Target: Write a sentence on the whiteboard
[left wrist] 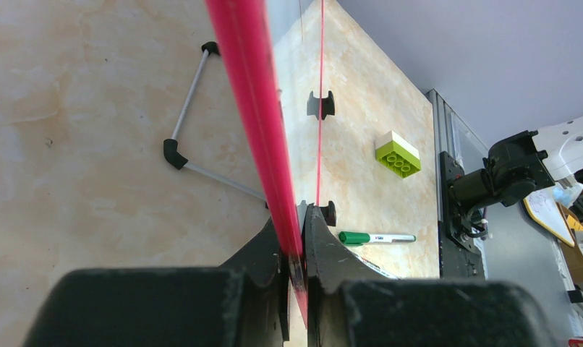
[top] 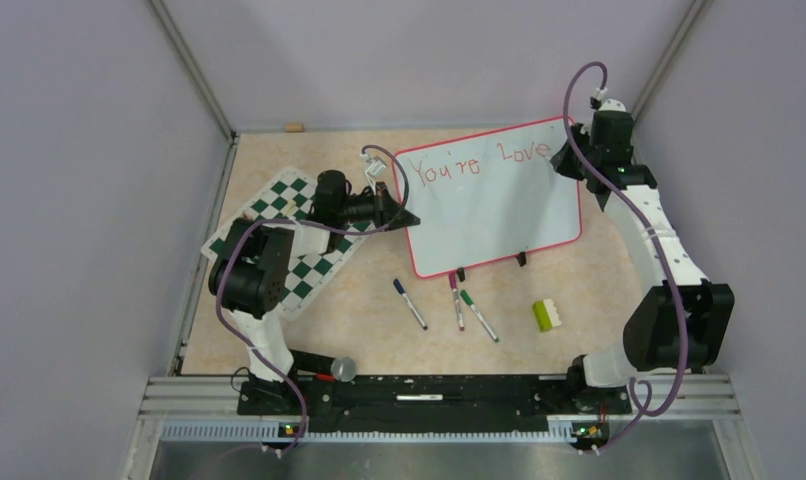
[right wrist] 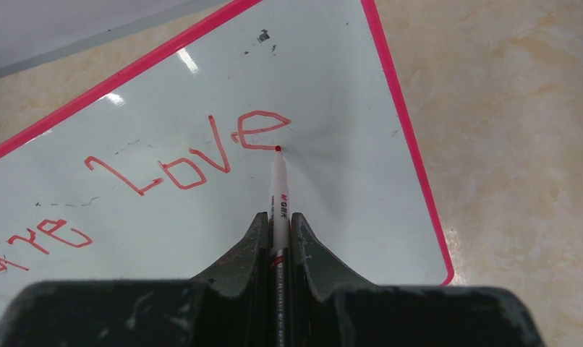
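Observation:
The whiteboard [top: 489,215], white with a red-pink frame, stands tilted at the middle back of the table and bears "You're Love" in red. My left gripper [top: 409,215] is shut on its left edge; in the left wrist view the red frame [left wrist: 254,108] runs down between the jaws of that left gripper [left wrist: 297,231]. My right gripper [top: 569,150] is at the board's upper right corner, shut on a red marker [right wrist: 278,195]. The marker's tip touches the whiteboard [right wrist: 332,188] just after the "e" of "Love", and the right gripper [right wrist: 277,224] clamps its barrel.
A green-and-white chess mat [top: 299,240] lies under the left arm. In front of the board lie a blue marker [top: 410,303], a purple marker [top: 456,300] and a green marker [top: 479,315], with a lime-and-white block [top: 548,315] to their right. The board's wire stand [left wrist: 194,137] shows behind it.

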`<act>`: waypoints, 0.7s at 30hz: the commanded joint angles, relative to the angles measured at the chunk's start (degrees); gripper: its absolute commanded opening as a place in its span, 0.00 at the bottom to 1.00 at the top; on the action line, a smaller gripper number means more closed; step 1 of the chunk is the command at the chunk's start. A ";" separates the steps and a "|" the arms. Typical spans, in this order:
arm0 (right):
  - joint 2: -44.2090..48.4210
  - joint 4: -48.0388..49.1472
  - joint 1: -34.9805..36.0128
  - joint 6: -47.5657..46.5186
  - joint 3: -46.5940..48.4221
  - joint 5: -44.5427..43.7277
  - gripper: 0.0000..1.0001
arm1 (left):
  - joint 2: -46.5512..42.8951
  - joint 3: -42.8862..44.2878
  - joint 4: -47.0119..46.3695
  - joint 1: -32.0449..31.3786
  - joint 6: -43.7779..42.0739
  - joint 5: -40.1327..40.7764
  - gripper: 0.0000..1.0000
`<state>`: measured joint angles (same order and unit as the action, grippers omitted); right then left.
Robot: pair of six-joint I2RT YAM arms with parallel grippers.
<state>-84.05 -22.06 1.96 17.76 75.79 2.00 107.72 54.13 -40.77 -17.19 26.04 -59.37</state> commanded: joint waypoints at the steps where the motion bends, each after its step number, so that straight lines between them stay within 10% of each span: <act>1: 0.52 -0.04 -0.29 -0.24 1.19 -3.64 0.00 | 1.32 -1.66 2.65 -1.27 -11.63 2.23 0.00; 21: 4.16 0.71 -4.62 1.48 4.08 1.78 0.00 | 1.32 -1.65 2.81 -1.26 -11.72 2.26 0.00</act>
<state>-81.73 -23.16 -1.48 18.33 76.31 2.17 107.72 54.13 -40.91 -17.19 25.96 -59.53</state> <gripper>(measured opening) 0.095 0.089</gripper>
